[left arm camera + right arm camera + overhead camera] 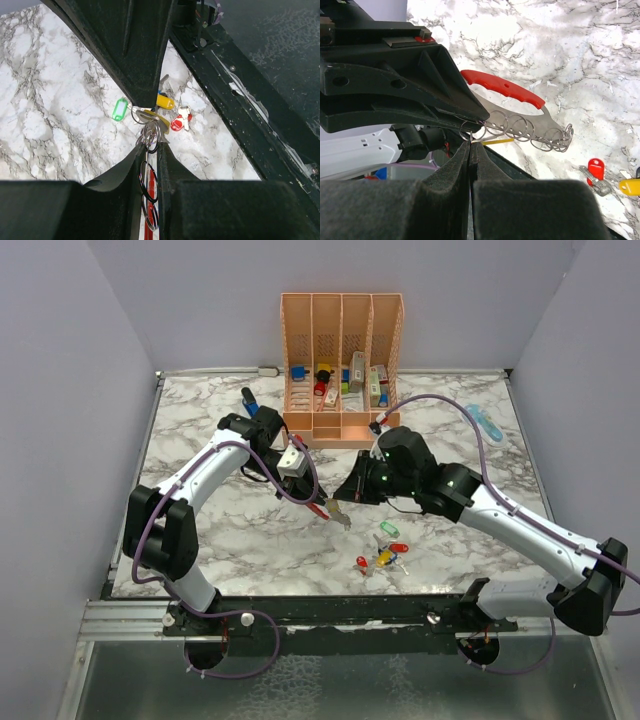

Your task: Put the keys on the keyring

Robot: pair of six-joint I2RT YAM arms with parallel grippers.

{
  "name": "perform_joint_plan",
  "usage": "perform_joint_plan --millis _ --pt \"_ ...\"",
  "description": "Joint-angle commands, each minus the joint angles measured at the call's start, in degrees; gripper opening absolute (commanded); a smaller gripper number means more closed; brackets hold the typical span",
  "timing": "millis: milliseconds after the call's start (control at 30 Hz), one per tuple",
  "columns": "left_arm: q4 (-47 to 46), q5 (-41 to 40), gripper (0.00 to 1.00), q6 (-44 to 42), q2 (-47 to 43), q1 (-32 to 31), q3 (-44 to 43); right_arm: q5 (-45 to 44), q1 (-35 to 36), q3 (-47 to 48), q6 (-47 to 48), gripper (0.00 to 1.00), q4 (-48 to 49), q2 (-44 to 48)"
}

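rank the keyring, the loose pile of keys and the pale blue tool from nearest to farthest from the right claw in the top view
1. keyring: right beside the right claw, on its left.
2. loose keys: a short way off, toward the near edge and slightly to the right.
3. pale blue tool: farthest, far right and toward the back.

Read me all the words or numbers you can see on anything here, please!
No words or numbers can be read anywhere.
Peach rack: any labels on the things inside are too small to read.
Green key tag: its little label window looks blank.
Keyring: no writing shows on its red grip.
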State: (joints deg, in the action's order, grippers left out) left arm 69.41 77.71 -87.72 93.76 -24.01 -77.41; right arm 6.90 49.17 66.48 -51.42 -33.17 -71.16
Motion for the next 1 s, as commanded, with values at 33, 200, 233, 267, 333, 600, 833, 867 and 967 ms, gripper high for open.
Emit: perform_joint_plan --millis 33,200,233,267,333,600,833,867,967 --pt "-0.15 0.7 0.0 0.16 -2.1 0.19 -0.98 -0.59 0.4 1.06 -0.38 0.01 1.18 -0.32" --pt "-0.32 0.73 0.0 0.28 -2.1 0.19 -0.95 -0.13 0.73 0.68 -0.77 0.01 1.93 -0.54" --pt "-0.32 0.77 0.0 0.34 -2.09 0.15 -0.99 -0.01 0.87 0.67 -0.86 0.01 2.07 -0.61" --pt "-0.39 0.75 0.0 0.44 -2.13 0.16 -0.99 0.11 0.99 0.67 -1.0 0.01 2.31 -0.76" --pt "-0.47 0.75 0.0 0.64 -2.16 0.19 -0.97 0.13 1.25 0.67 -1.28 0.01 2.67 -0.89" --pt "-0.81 0.67 0.0 1.05 -2.17 0.19 -0.91 -0.03 1.98 1.02 -1.96 0.01 3.14 -1.67" --pt "-0.94 0.74 0.0 1.24 -2.21 0.19 -1.04 -0.36 2.46 1.07 -2.37 0.01 3.58 -2.4" --pt "-0.85 0.78 0.0 1.35 -2.24 0.19 -1.15 -0.47 2.55 1.05 -2.45 0.01 3.75 -2.33" --pt "-0.77 1.03 0.0 1.33 -2.26 0.2 -1.26 -0.8 2.69 0.81 -2.64 0.01 4.14 -2.24"
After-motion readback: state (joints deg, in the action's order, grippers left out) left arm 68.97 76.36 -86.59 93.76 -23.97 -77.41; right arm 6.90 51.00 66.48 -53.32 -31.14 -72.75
